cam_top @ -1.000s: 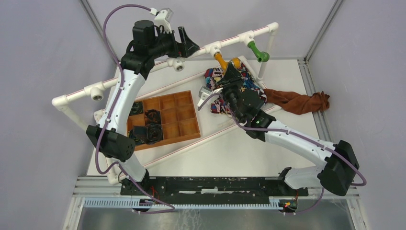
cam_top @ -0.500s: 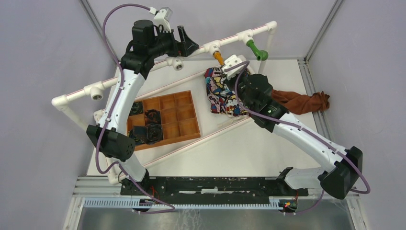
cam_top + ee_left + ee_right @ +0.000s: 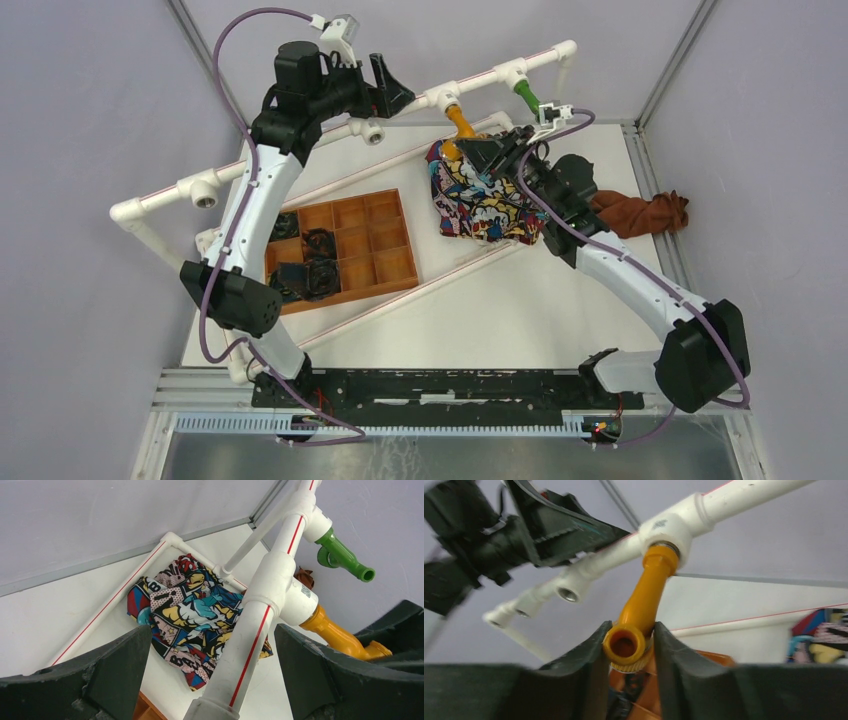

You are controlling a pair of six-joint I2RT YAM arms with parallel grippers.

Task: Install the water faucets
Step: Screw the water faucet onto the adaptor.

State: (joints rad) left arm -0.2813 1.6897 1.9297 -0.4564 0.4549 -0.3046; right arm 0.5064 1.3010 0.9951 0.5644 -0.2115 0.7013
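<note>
The orange-yellow faucet (image 3: 461, 120) (image 3: 644, 600) is screwed into a white T-fitting (image 3: 669, 527) on the raised white pipe (image 3: 480, 84). Its spout mouth faces the right wrist camera. My right gripper (image 3: 474, 148) (image 3: 629, 636) is partly open and opening around that spout end, with a finger on each side. The green faucet (image 3: 526, 97) (image 3: 345, 557) sits in the fitting further right on the same pipe. My left gripper (image 3: 393, 92) (image 3: 210, 635) is open and straddles the pipe left of the orange faucet (image 3: 340, 636), with a gap on both sides.
Two open threaded T-fittings (image 3: 372, 133) (image 3: 203, 192) sit further left on the pipe. A comic-print cloth (image 3: 475, 195) and a brown cloth (image 3: 640, 212) lie on the table. An orange compartment tray (image 3: 340, 245) holds black parts. Grey walls close in the back and sides.
My right wrist has rolled round and swung to the right while staying on the orange-yellow faucet's spout. The left arm has not moved.
</note>
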